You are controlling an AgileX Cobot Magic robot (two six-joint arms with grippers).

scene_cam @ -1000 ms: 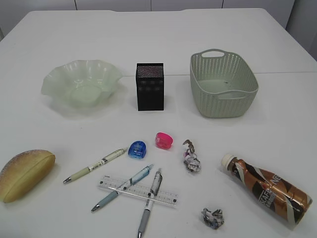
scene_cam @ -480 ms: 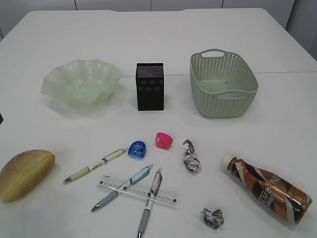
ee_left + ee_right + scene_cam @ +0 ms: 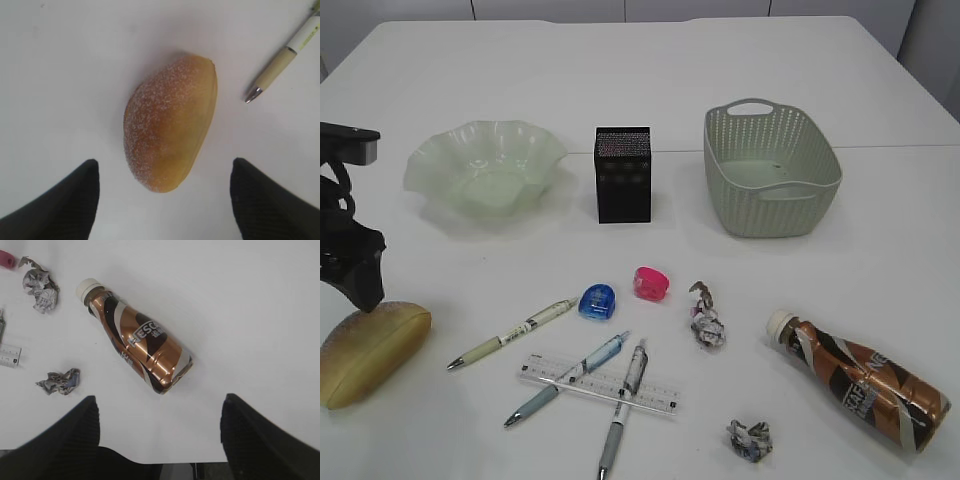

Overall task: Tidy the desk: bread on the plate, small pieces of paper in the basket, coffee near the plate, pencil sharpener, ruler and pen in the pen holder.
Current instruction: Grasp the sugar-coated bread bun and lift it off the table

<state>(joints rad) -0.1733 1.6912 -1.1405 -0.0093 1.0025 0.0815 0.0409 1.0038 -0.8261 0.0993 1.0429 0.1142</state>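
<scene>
Landmark: ruler (image 3: 598,383), flat on the desk (image 3: 650,80), near edge centre.

My L gripper (image 3: 165,200): fingers (image 3: 65,200) spread wide, nothing held. Wrist cam looks straight down; bread (image 3: 170,122) lies between and just ahead of the tips, no contact. Ext. view: my L arm (image 3: 348,240) comes in from the L edge, far L of ruler, wrist pointing down over the bread's far end.

My R gripper (image 3: 157,440): also wide open, empty. Hangs above the coffee (image 3: 135,342), which lies on its side, cap away from me and to the L. R arm not seen in ext. view.

Near ruler:
- 2 pens (image 3: 620,405) lie across it; a 3rd pen (image 3: 510,334) just L, apart from it.
- Paper ball (image 3: 749,439) R of ruler, nearest the edge; 2nd paper scrap (image 3: 705,318) R and slightly beyond.
- Coffee further R, well apart.
- Bread far L.

Just beyond ruler: blue sharpener (image 3: 597,301), pink sharpener (image 3: 651,283), side by side, apart.

Far beyond: pen holder (image 3: 623,174) upright, straight behind ruler. Plate (image 3: 440,160) to its L, basket (image 3: 770,205) to its R; contents can't tell from here.
</scene>
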